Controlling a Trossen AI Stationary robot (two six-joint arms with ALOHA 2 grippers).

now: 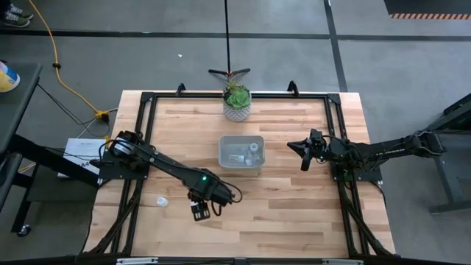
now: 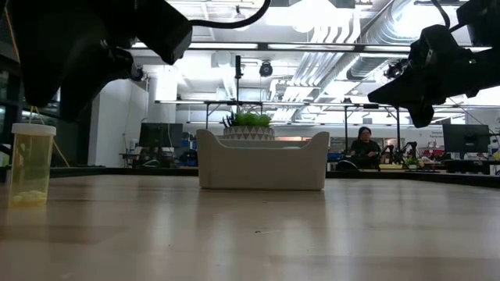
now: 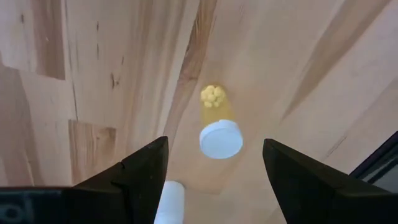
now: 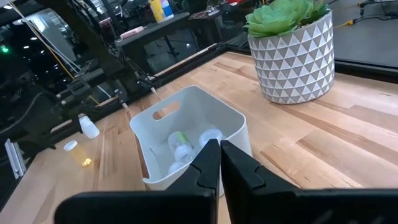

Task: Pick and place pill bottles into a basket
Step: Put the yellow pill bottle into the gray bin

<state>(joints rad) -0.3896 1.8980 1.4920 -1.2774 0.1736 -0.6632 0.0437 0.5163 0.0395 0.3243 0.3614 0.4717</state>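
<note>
Left gripper (image 3: 211, 171) spread wide above yellowish pill bottle (image 3: 219, 127), perhaps another half-hidden beneath.

This is a robotics lab or workshop in an industrial hall. The low view shows exposed ceiling ducts (image 2: 367, 35), workbenches with monitors (image 2: 160, 134) and a seated person (image 2: 364, 145), while the high view shows a butcher-block table (image 1: 294, 213) on grey concrete floor (image 1: 132, 59) crossed by an orange cable (image 1: 55, 55).

The shallow light-grey plastic basket (image 1: 241, 152) sat mid-table, several small white-capped pill bottles (image 1: 245, 154) inside it, the white patterned plant pot (image 1: 237, 104) behind it, and one yellowish bottle (image 1: 161, 201) standing far left, near the front
</note>
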